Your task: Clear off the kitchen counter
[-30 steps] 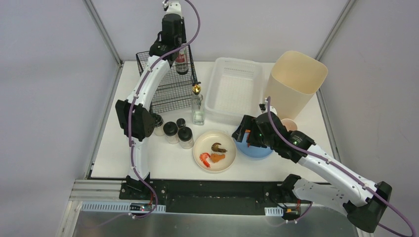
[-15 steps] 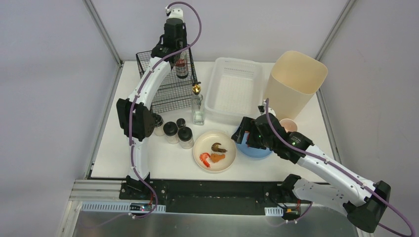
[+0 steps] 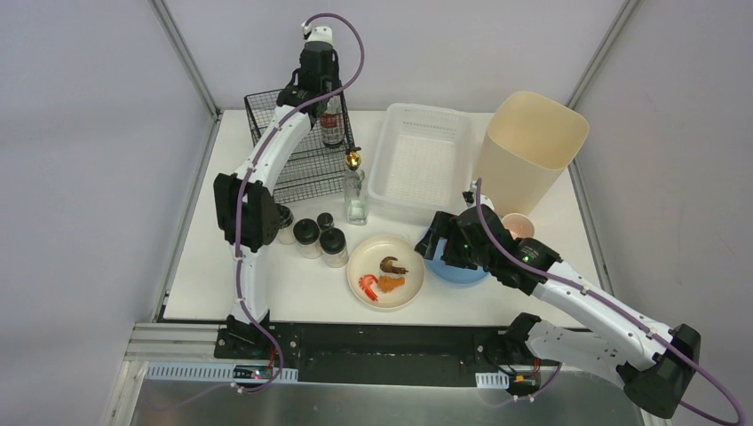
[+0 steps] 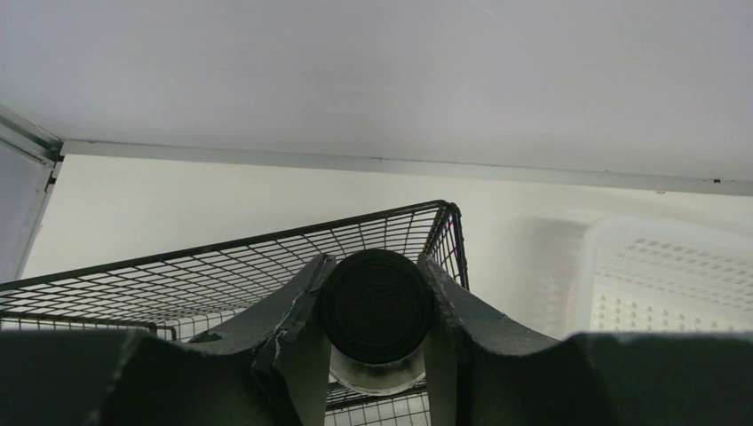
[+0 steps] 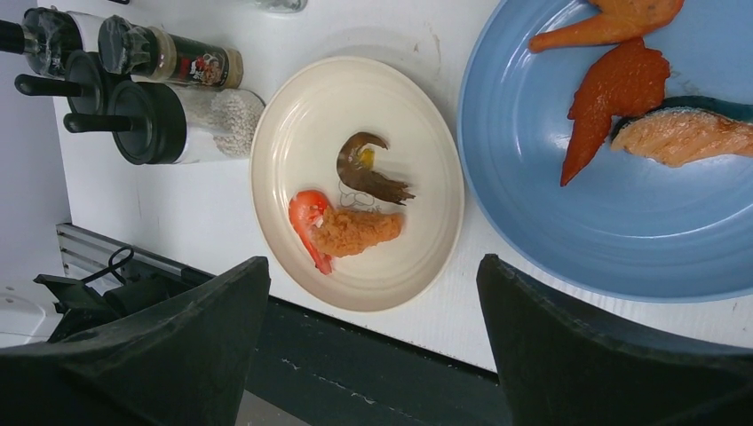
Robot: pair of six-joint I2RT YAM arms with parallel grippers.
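Note:
The white kitchen counter [image 3: 293, 297] carries plates, jars and containers. My left gripper [image 3: 327, 96] is shut on the black cap [image 4: 376, 302] of a red-labelled glass bottle [image 3: 332, 126], which hangs upright over the right end of the black wire basket [image 3: 297, 164]. My right gripper [image 3: 439, 246] stands open and empty, low over the gap between a cream plate [image 5: 293, 98] and a blue plate [image 5: 506, 222]. The cream plate holds a shrimp, a breaded piece and a dark curl. The blue plate holds orange pieces and a salmon slice.
Four black-capped spice jars [image 3: 309, 236] stand left of the cream plate, with a gold-topped clear bottle [image 3: 355, 193] behind them. A white slotted basket [image 3: 417, 160], a tall beige bin [image 3: 530, 146] and a pink cup [image 3: 520, 225] sit at the back right.
The left arm has lowered the bottle slightly toward the wire basket. The right gripper has stayed nearly in place, still open.

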